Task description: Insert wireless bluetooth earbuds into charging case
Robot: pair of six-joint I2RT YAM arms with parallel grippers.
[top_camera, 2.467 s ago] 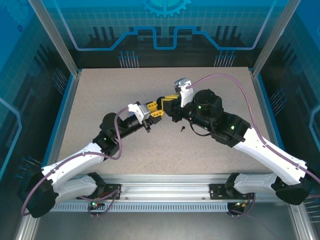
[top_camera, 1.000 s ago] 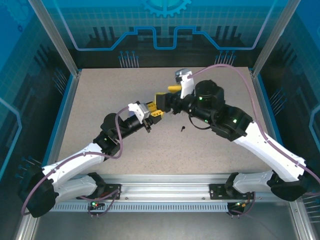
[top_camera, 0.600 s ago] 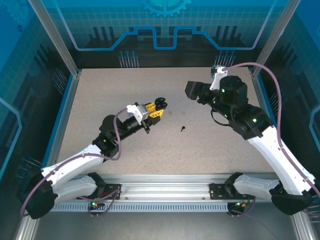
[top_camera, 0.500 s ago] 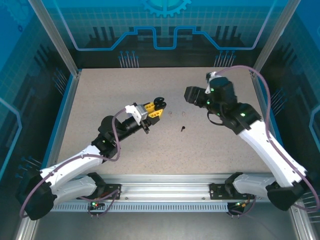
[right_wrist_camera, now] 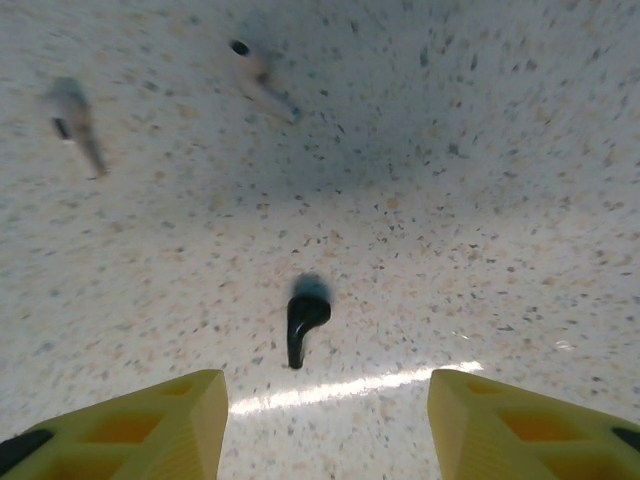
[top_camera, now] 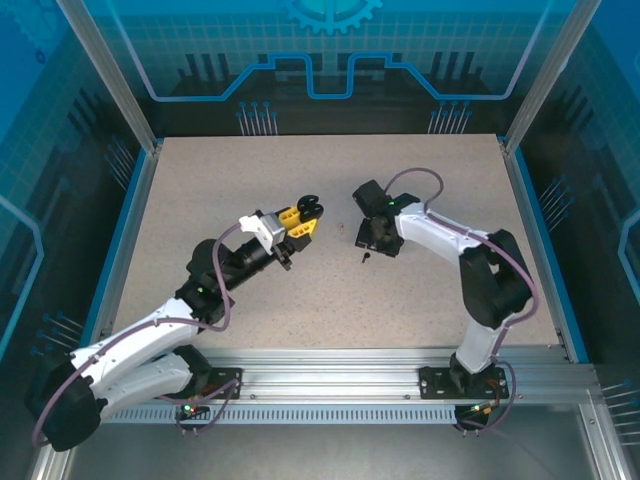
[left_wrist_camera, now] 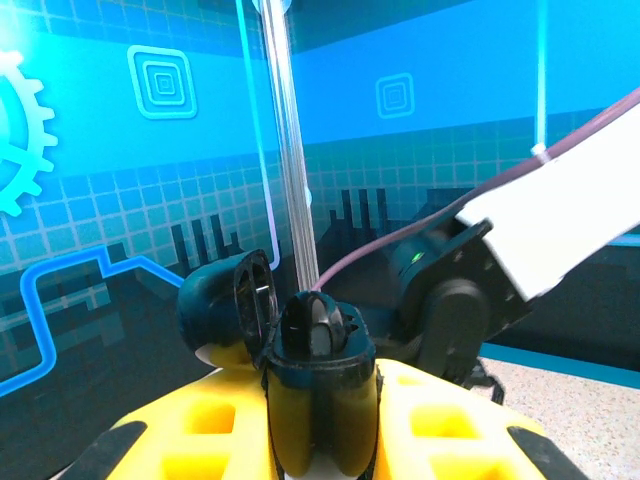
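My left gripper (top_camera: 300,217) is shut on a small black charging case (top_camera: 308,208), held up off the table. In the left wrist view the case (left_wrist_camera: 320,345) stands upright between the yellow fingers (left_wrist_camera: 470,430) with its lid (left_wrist_camera: 228,308) flipped open to the left; a dark earbud appears to sit inside. A black earbud (right_wrist_camera: 303,322) lies on the speckled table just ahead of my right gripper (right_wrist_camera: 325,425), which is open and points down with nothing between its fingers. From above, this earbud (top_camera: 366,257) lies just in front of the right gripper (top_camera: 370,240).
Two pale earbuds (right_wrist_camera: 72,118) (right_wrist_camera: 262,75) lie blurred on the table beyond the black one. The right arm's forearm (left_wrist_camera: 560,215) is off to the right, beyond the held case. Blue walls ring the table (top_camera: 200,180).
The right arm swung away to the back right, then came back down low over the black earbud, its jaws wider. The left arm kept hold of the case and barely shifted.
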